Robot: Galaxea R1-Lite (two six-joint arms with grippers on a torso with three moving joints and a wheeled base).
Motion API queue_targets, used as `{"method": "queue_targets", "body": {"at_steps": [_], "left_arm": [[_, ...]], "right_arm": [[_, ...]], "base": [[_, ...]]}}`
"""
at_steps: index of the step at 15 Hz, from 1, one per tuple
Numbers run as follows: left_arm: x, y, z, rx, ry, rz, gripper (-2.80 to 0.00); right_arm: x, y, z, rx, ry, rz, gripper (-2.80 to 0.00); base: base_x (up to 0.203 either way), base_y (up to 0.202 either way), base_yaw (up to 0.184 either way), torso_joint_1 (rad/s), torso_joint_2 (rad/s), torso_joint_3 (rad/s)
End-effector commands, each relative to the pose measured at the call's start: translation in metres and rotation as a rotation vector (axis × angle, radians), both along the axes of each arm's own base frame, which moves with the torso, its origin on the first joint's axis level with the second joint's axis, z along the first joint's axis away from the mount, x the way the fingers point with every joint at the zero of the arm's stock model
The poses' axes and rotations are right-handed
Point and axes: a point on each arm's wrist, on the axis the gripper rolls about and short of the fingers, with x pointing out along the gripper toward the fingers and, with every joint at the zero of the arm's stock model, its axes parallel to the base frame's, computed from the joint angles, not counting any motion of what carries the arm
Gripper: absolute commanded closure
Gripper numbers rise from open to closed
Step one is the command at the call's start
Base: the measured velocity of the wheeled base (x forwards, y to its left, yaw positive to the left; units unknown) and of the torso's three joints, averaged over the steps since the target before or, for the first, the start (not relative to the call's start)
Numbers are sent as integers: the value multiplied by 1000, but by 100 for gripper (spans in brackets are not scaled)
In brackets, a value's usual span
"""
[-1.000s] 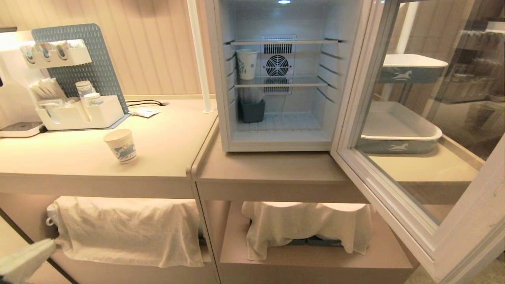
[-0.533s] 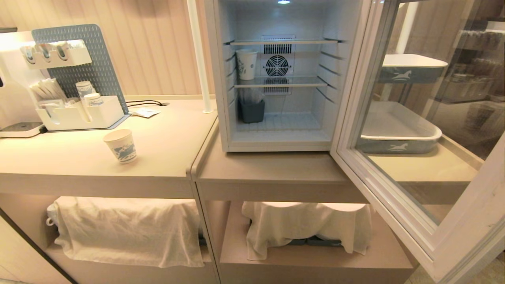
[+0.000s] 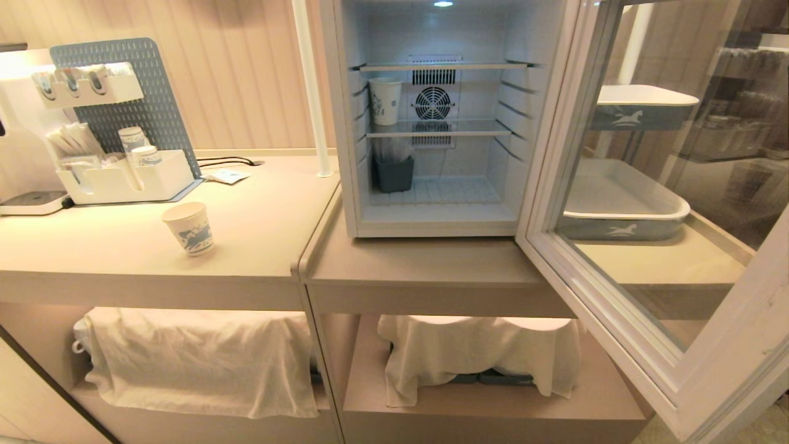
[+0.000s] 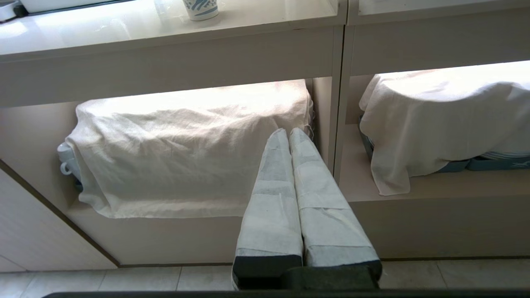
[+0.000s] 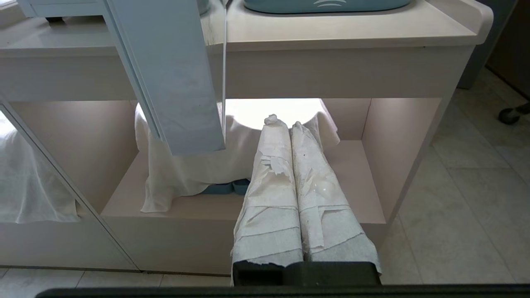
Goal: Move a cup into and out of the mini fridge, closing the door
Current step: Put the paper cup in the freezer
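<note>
Standing upright on the left counter (image 3: 123, 259), the cup (image 3: 188, 228) is near the front edge, alone and touched by nothing. To its right the mini fridge (image 3: 345, 154) sits on the lower middle counter with its interior lit; the door (image 3: 622, 345) is swung wide open toward the near right. Inside, a second printed cup (image 3: 386, 100) stands on the middle wire shelf at the left, beside the round fan grille (image 3: 433, 102), and a dark grey bin (image 3: 394, 174) sits on the fridge floor below it.

Neither arm appears in the head view. The left gripper (image 4: 289, 133) hangs low in front of the left counter's open shelf, its cloth-wrapped fingers (image 4: 273, 198) pressed together and empty, pointing at the white cloth (image 4: 182, 153) draped over the goods there; the cup's base shows above at the counter edge. The right gripper (image 5: 290, 123) is likewise low before the middle shelf, jaws together and holding nothing, with the open door's lower edge hanging just to one side of it and another draped cloth (image 5: 186, 174) behind.

Far left on the counter are a white organiser (image 3: 123, 179) with stacked cups against a blue pegboard (image 3: 154, 105). Seen through the door's glass, two blue-and-white trays (image 3: 622, 203) sit at the right.
</note>
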Motion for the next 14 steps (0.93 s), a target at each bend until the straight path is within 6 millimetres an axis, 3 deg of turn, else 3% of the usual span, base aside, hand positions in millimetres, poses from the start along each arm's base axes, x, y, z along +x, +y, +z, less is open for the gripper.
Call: {"method": "queue_targets", "body": {"at_steps": [1, 14], "left_arm": [[0, 0, 0, 0, 4, 3, 0], [0, 0, 0, -14, 4, 7, 0]], "right_arm": [[0, 0, 0, 0, 2, 0, 0], [0, 0, 0, -10, 3, 0, 0]], "base": [[0, 0, 0, 0, 0, 0], [0, 0, 0, 0, 0, 0]]}}
